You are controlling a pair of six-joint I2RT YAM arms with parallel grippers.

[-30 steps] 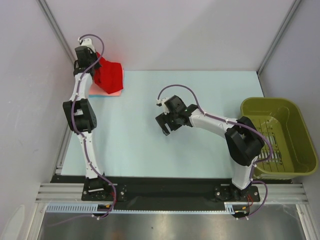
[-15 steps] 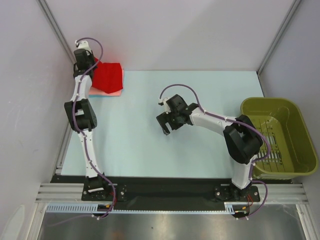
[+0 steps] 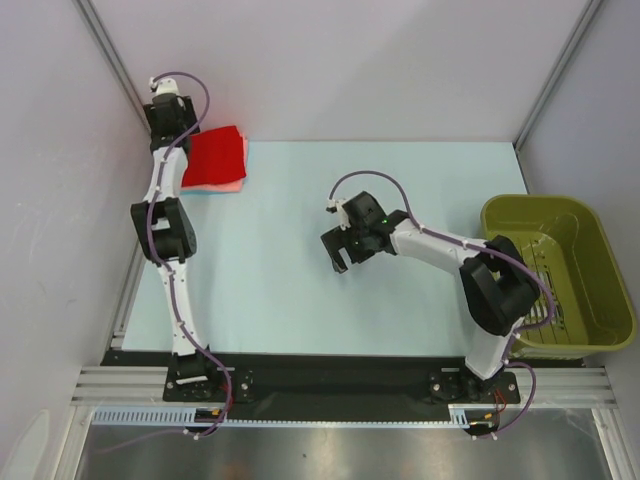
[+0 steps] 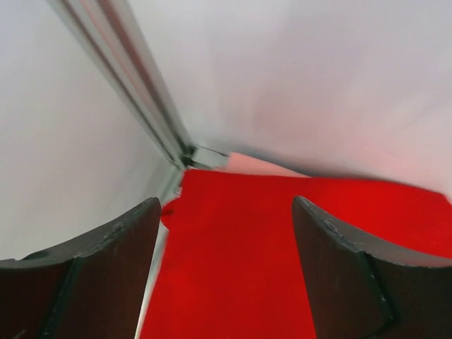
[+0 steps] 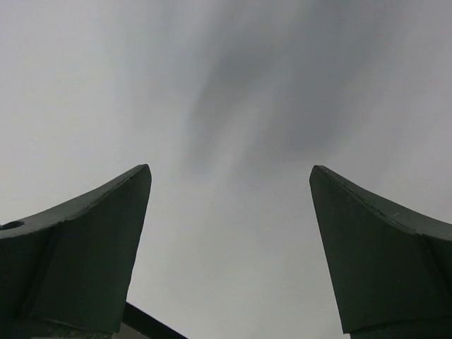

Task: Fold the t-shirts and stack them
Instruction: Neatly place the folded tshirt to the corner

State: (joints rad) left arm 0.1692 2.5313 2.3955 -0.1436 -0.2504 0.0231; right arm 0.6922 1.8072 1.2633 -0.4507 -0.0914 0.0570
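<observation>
Top external view: the red t-shirt [image 3: 215,158] lies folded on the salmon-pink t-shirt [image 3: 233,186] at the desk's [image 3: 300,300] eleven o'clock corner. Above it the left tool [image 4: 226,212] hovers wide open and empty; the right tool [image 5: 229,176], equally spread, holds nothing. The cloth is probably light and limp, so pinch a folded edge through all its layers.

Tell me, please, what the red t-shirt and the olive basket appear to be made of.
Red t-shirt: seemingly soft matte cloth; lies in flat folded layers, no shine. Olive basket: likely moulded plastic, faintly glossy, with stiff walls and a slotted floor.
</observation>
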